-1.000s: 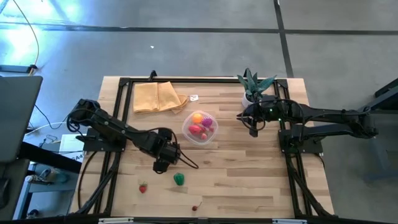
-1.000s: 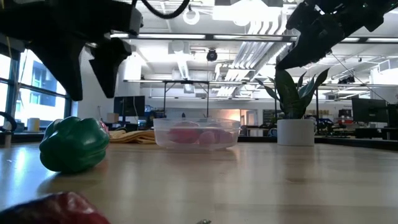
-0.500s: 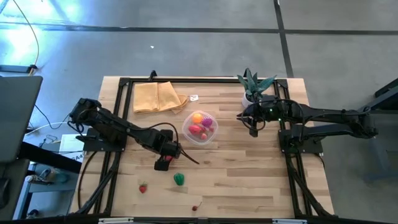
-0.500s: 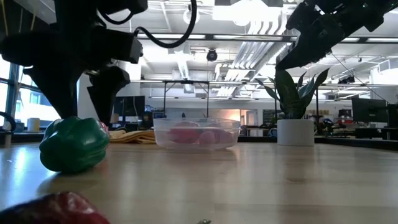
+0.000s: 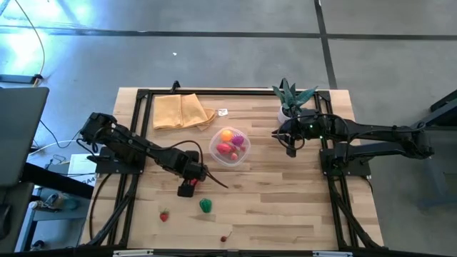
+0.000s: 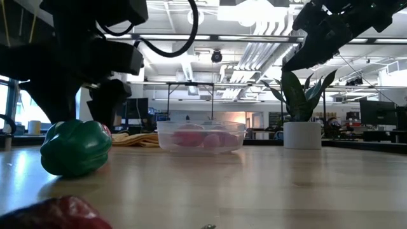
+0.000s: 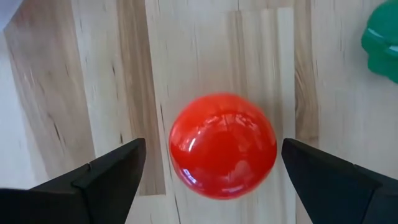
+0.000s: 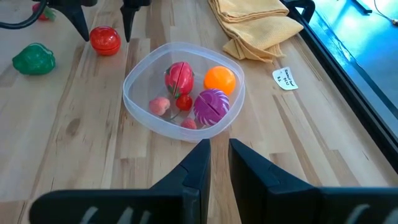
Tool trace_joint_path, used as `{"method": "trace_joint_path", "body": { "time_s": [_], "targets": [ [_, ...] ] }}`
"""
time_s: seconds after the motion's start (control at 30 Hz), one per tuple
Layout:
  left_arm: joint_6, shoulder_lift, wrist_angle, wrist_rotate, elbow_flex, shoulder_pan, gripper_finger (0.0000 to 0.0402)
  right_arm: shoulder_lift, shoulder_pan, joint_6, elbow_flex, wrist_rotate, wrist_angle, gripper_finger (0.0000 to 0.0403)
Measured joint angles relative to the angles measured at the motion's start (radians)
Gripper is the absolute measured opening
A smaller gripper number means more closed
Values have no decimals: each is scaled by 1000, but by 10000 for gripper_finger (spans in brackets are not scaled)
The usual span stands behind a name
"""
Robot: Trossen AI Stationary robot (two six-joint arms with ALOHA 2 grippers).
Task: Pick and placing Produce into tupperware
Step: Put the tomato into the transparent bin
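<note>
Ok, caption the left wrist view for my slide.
Open left end effector straddling a glossy red toy tomato on the wooden table, green pepper at frame edge.

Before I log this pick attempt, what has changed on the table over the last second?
The left hand has come down, open, toward the table and now straddles the red ball-shaped piece without gripping it. The green pepper, the tupperware with its produce, and the right hand, nearly shut and holding nothing beside the potted plant, stayed put.
</note>
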State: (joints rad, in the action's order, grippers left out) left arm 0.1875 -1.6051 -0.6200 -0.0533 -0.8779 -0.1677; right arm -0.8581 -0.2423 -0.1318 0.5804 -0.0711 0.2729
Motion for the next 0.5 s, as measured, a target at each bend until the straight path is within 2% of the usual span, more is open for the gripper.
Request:
{"method": "trace_joint_path", "body": {
  "time_s": [0.5],
  "targets": [
    [-5,0,96,4,51,0,366,0,0,0,0,0,0,46]
  ]
}}
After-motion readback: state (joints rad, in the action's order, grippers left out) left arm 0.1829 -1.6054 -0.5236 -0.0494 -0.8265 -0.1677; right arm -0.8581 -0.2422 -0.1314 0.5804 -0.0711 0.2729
